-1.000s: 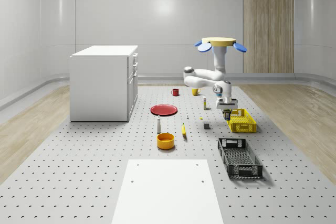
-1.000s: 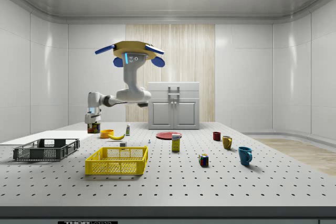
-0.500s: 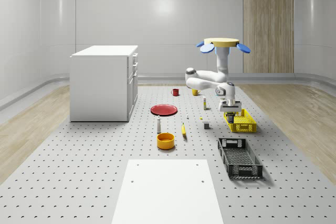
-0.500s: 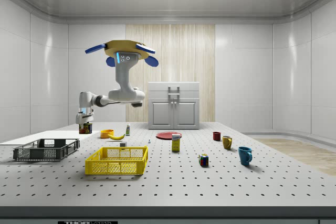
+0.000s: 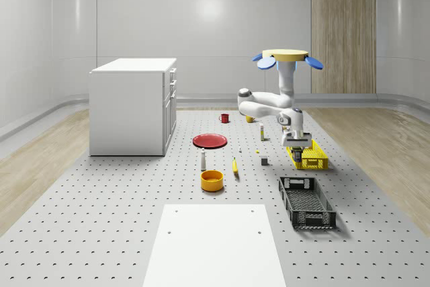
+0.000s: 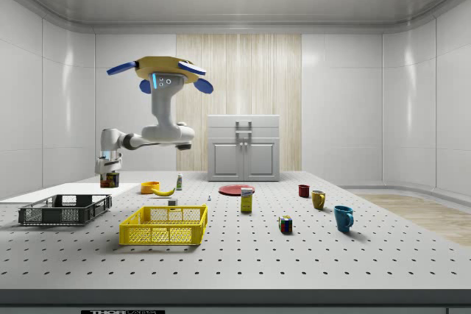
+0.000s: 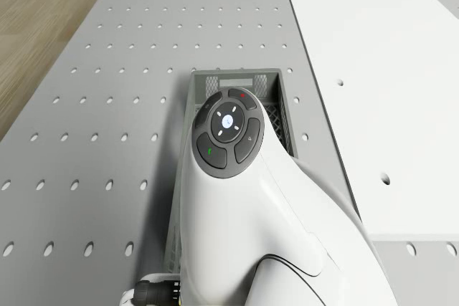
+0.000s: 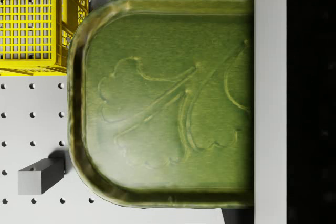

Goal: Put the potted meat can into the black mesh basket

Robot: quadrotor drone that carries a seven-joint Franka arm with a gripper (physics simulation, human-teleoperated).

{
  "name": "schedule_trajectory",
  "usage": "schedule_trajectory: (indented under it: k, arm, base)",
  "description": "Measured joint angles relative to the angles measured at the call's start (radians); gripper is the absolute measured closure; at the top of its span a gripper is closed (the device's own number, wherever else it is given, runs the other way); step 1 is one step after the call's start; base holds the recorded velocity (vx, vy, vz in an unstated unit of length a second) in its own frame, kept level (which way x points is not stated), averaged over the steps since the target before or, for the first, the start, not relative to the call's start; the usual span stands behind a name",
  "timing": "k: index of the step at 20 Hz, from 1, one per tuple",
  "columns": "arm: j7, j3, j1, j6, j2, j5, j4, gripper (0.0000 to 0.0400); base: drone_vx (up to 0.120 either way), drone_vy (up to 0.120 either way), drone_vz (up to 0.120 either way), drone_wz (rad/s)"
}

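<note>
Drone [image 6: 158, 73] hovered above worktop [image 5: 101, 220]. Tool [image 6: 110, 175] pinched potted meat can [image 6: 110, 179], held aloft between yellow crate [image 5: 308, 155] and black mesh basket [image 5: 306, 201], clear of both.

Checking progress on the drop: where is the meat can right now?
The meat can hangs in the gripper above the table, toward the side view's left, not yet over the black basket.
</note>
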State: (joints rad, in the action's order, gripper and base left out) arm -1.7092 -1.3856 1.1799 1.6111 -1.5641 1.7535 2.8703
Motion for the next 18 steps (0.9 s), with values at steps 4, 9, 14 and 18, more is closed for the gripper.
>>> schedule_trajectory:
  k: [4, 9, 14, 18]
  arm:
    - [0.0, 0.0, 0.0, 0.001, -0.001, 0.0, 0.0, 0.0119]
    - [0.0, 0.0, 0.0, 0.002, -0.002, -0.001, 0.0, 0.0119]
    - [0.0, 0.0, 0.001, 0.003, -0.003, -0.001, 0.0, 0.0119]
    - [0.0, 0.0, 0.001, 0.003, -0.004, -0.001, 0.0, 0.0119]
  base:
    - [0.12, 0.0, 0.0, 0.0]
    - [0.12, 0.0, 0.0, 0.0]
    - [0.12, 0.0, 0.0, 0.0]
    - [0.12, 0.0, 0.0, 0.0]
